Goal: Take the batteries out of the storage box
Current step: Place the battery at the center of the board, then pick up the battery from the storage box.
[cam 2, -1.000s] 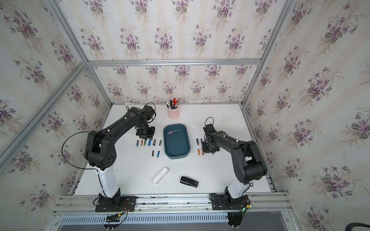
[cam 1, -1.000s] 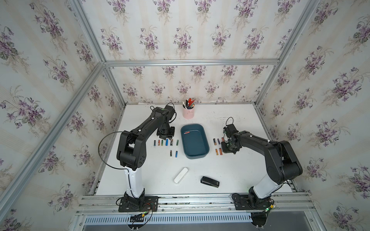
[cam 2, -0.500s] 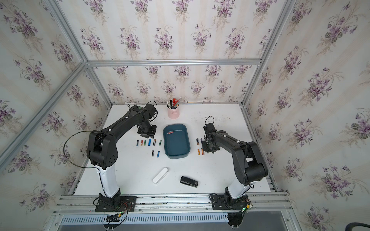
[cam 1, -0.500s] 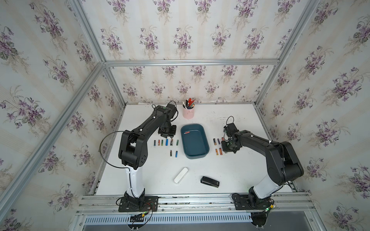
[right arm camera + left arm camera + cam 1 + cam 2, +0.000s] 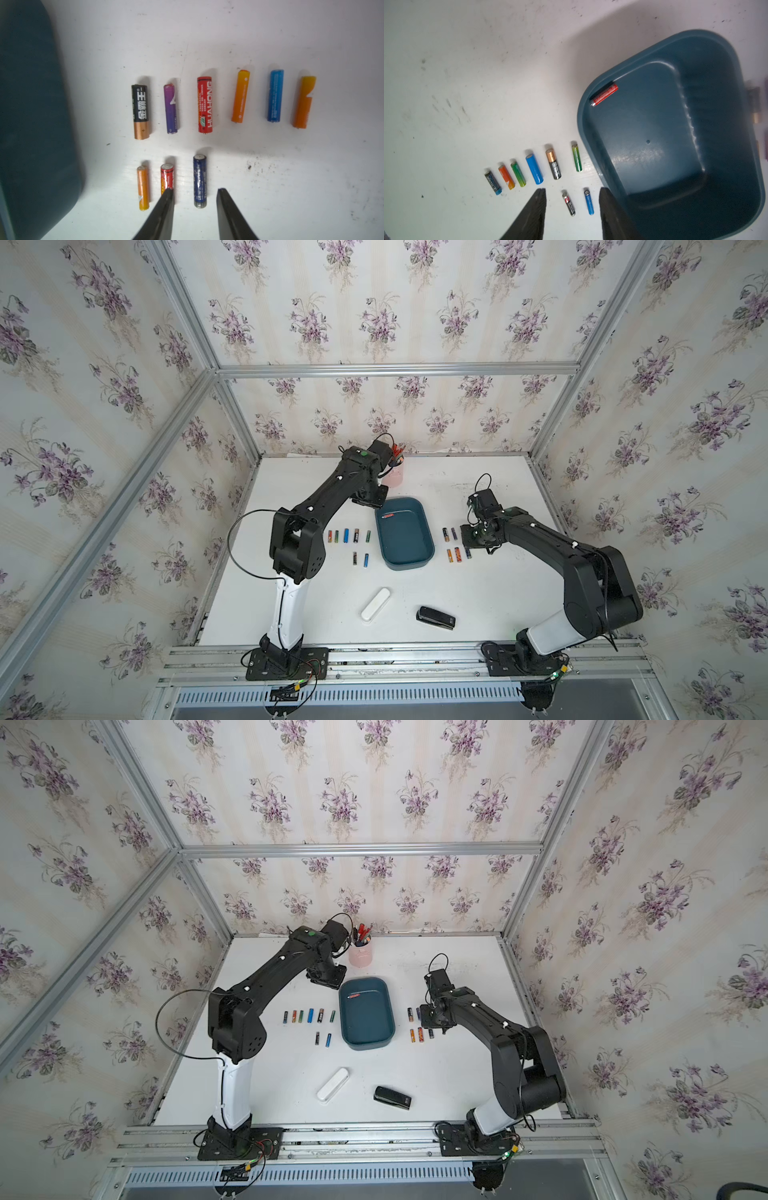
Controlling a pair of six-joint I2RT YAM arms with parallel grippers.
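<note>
One red battery (image 5: 604,94) lying in storage box (image 5: 405,543), far-left corner. Left gripper (image 5: 572,188) spread beside that corner: next reach in, pinch. Right gripper (image 5: 195,189) spread, empty, right of box

We are seeing bright, even overhead light in both top views, washing the table (image 5: 478,593) to near white with only faint shadows. In the left wrist view the storage box (image 5: 654,124) is catching pale glare on its floor, and things beyond its rim are blurring. In the right wrist view the batteries (image 5: 204,105) are reading sharp, throwing short soft shadows; the box wall is smearing.
</note>
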